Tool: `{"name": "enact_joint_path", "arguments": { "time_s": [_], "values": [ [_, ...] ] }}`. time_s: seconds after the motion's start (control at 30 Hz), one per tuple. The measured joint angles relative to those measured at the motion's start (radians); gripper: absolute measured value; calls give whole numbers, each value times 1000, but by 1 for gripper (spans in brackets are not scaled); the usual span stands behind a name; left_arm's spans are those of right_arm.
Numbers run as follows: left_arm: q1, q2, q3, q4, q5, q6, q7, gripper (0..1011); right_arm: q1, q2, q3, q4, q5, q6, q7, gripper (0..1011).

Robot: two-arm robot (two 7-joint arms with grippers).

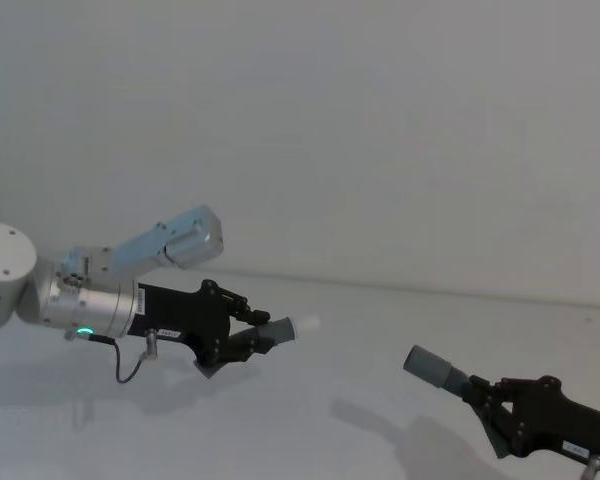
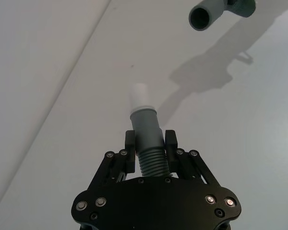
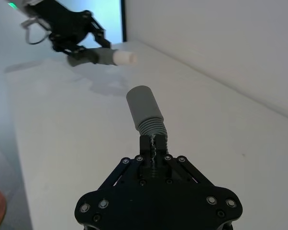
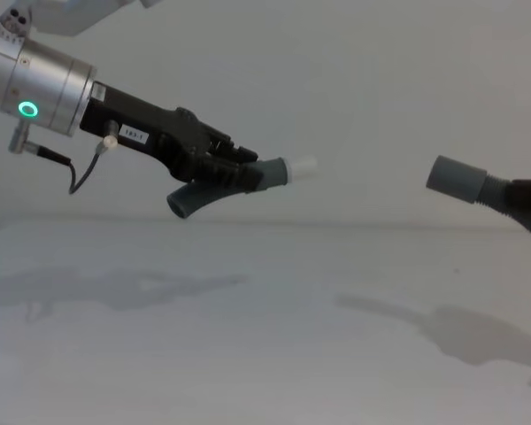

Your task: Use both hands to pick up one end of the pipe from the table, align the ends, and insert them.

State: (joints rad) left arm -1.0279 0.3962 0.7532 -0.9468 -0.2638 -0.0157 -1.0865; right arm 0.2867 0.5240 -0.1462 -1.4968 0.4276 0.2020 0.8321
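**Fig. Alignment step: both pieces lifted, ends not yet mated.**

L side: your left gripper is clamped on the plug piece. The fingers are shut against the ribbed section just behind its grey collar. The white tip projects fwd, free of the jaws, and the piece's bent rear end hangs below the gripper in the chest view.

R side: your right gripper is likewise closed on the ribs of the socket piece. The socket collar points back toward the L arm, w/ its mouth open and unobstructed.

Pos.: both pieces are held clear above the table, which carries their shadows only. The tip and collar face each other at roughly equal height but are well apart.

Judged status: pick-up is done, alignment is in hand, and insertion has not begun.

Next move, as judged:
- From the left wrist view the socket mouth sits off to one side of the plug's axis, so trim the lateral offset first.
- In the chest view each end tilts slightly upward, so level the two axes until collinear.
- Then close the gap slowly along that shared line.
- Expect a narrow tip-to-bore fit; a skewed approach would probably jam at the rim.
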Motion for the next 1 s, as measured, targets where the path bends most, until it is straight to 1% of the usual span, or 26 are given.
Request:
{"name": "enact_joint_path", "arguments": {
  "time_s": [0.17,0.3,0.53,0.83,0.97,1.0],
  "values": [
    [-24,-7,9,22,-11,-26,-47,330,1,18,-4,10,14,-64,60,51],
    [-40,-14,15,39,-19,-43,-79,330,1,28,-8,14,21,-94,86,52],
    [-63,-23,26,63,-33,-70,-136,329,1,37,-12,14,27,-123,102,52],
    [-84,-32,40,79,-48,-91,-189,330,0,41,-16,8,31,-141,100,51],
    [-97,-40,49,91,-57,-102,-223,329,-3,43,-17,4,34,-155,99,52],
    [-97,-40,49,91,-57,-102,-223,330,-3,43,-17,3,35,-158,99,52]
  ]
}}
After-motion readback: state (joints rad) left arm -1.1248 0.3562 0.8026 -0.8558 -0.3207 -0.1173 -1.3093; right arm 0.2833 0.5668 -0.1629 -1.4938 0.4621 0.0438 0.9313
